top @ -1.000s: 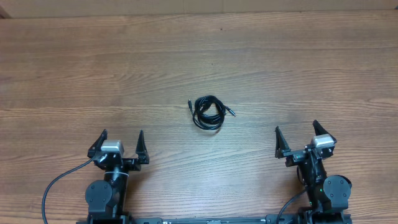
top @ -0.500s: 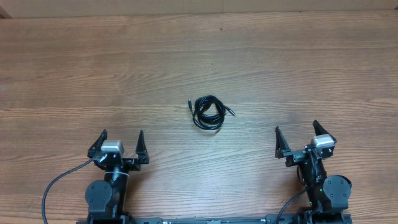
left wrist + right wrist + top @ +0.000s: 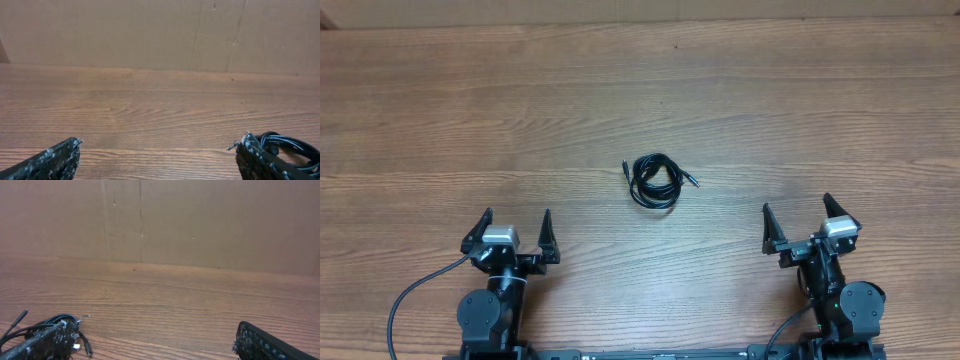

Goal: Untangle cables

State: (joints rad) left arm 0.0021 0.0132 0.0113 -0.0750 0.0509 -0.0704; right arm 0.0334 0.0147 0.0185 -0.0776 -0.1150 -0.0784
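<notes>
The cables [image 3: 656,181] lie knotted into one small black bundle in the middle of the wooden table, with small plug ends sticking out left and right. My left gripper [image 3: 515,232] rests open near the front left, well short of the bundle. My right gripper [image 3: 798,225] rests open near the front right, also apart from it. In the left wrist view the cables [image 3: 292,147] peek out behind the right fingertip [image 3: 250,150]. In the right wrist view the cables [image 3: 42,325] sit behind the left fingertip [image 3: 55,337]. Nothing is between either pair of jaws.
A brown cardboard wall [image 3: 150,30] stands along the far edge of the table [image 3: 640,90]. Thick black arm wires [image 3: 410,295] loop beside the left arm base.
</notes>
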